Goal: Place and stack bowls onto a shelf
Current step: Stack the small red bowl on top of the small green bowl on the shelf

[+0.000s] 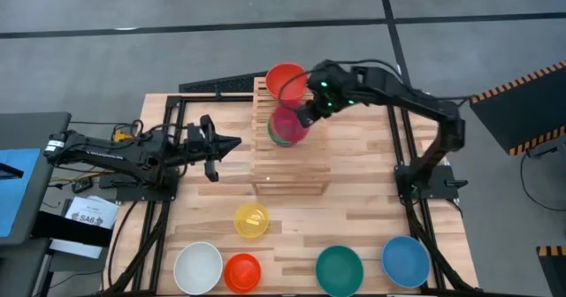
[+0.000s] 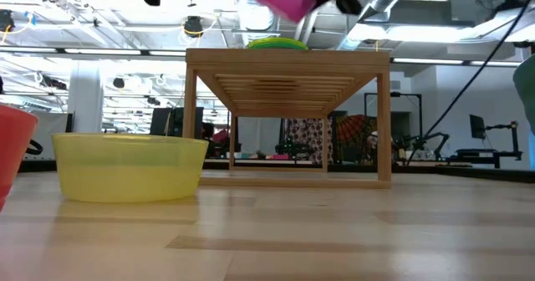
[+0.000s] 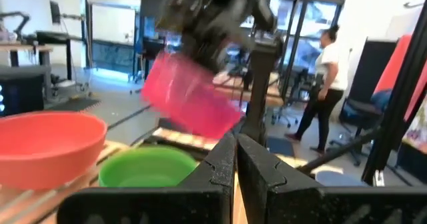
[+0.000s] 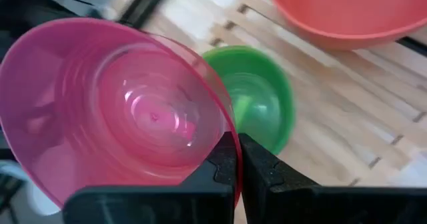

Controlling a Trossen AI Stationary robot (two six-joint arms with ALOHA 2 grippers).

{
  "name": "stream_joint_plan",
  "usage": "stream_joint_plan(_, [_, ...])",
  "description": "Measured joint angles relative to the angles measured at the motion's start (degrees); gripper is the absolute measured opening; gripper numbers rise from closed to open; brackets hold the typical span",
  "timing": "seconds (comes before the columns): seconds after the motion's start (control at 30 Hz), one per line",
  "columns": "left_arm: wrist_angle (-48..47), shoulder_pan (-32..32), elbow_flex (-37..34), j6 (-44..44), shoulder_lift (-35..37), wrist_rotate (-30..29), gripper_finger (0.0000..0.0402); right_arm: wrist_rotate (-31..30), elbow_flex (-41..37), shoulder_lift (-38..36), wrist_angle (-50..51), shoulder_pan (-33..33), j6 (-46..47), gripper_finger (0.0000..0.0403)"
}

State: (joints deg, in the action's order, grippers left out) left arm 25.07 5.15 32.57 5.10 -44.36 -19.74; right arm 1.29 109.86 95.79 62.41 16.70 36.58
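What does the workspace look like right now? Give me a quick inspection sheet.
Surface: plank tabletop, dry, no spills seen.
Job's things: shelf at centre back; red bowl and green bowl on its top; magenta bowl held tilted above the green one. Yellow bowl mid-table; white bowl, orange bowl, teal bowl and blue bowl along the front edge.
Clutter: nothing seen on the table.
Grippers: right gripper shut on the magenta bowl's rim; left gripper shut, empty, waiting left of the shelf.
Cables: black cables on the floor and along the sides of the tabletop.
Surroundings: a person stands beyond the table.
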Motion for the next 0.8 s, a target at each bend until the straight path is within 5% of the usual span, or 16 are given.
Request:
stream_joint_plan(0.3, [-1.13, 0.00, -0.10, 0.09, 2.22, -0.03, 0.0000, 1.29, 1.07, 6.23, 2.38, 2.28, -2.91, 0.0038])
stream_joint_plan(0.8, [-1.22, 0.00, -0.10, 0.57, 2.04, -0.07, 0.0000, 1.84, 1.09, 6.69, 1.92, 2.96, -6.79, 0.0042])
